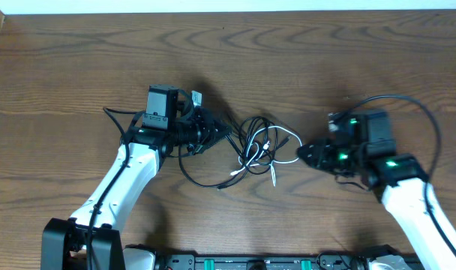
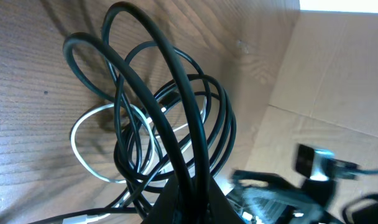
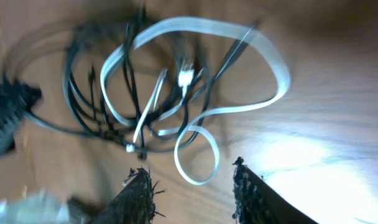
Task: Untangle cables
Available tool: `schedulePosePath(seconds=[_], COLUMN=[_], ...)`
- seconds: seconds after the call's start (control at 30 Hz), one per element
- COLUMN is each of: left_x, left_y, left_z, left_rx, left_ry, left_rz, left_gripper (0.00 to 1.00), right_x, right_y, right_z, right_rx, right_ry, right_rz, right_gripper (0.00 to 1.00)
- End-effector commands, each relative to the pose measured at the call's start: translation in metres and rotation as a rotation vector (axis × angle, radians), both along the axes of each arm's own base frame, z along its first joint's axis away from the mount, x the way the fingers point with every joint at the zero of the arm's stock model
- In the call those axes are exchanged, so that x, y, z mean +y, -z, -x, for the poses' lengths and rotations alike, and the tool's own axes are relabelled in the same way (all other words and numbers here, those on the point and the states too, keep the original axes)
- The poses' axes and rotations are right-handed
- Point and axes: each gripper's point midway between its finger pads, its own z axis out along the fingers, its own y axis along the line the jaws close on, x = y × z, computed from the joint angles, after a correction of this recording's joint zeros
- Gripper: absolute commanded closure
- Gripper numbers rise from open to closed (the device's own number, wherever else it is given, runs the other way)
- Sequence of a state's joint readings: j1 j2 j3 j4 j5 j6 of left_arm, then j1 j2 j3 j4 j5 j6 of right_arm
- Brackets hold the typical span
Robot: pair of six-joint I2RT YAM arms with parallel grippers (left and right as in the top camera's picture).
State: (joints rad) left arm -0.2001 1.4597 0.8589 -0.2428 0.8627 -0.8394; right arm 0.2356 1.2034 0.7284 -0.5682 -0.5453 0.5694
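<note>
The cables lie in one tangle at the table's middle: black cables (image 1: 252,135) looped together with a white cable (image 1: 279,160). My left gripper (image 1: 219,135) is at the tangle's left side, shut on black cable strands (image 2: 183,118) that rise between its fingers (image 2: 190,202). The white cable (image 2: 83,134) shows behind them. My right gripper (image 1: 306,152) is open and empty just right of the tangle. In the right wrist view its fingers (image 3: 192,180) stand apart with a white cable loop (image 3: 198,158) lying just ahead of them and black cable (image 3: 83,99) beyond.
The brown wooden table (image 1: 228,60) runs to a pale edge at the back. The right arm's own thick black wire (image 1: 430,120) arcs over its wrist. The right arm (image 2: 313,168) shows in the left wrist view.
</note>
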Motion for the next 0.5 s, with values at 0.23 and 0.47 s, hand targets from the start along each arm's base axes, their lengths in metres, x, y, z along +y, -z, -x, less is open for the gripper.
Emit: schedulePosePath(seconds=[0.23, 0.47], left_x=[-0.006, -0.011], left_y=[-0.004, -0.001], left_z=[0.003, 0.005], left_rx=[-0.019, -0.034], left_ry=[0.034, 0.051], left_rz=[0.008, -0.017], left_gripper=[0.93, 0.92], right_x=[0.058, 0.094], right_y=[0.018, 0.022], right_z=[-0.012, -0.014], right_rx=[0.001, -0.024], right_ry=[-0.104, -0.149], right_rz=[-0.163, -0.204], right_gripper=[0.59, 0.6])
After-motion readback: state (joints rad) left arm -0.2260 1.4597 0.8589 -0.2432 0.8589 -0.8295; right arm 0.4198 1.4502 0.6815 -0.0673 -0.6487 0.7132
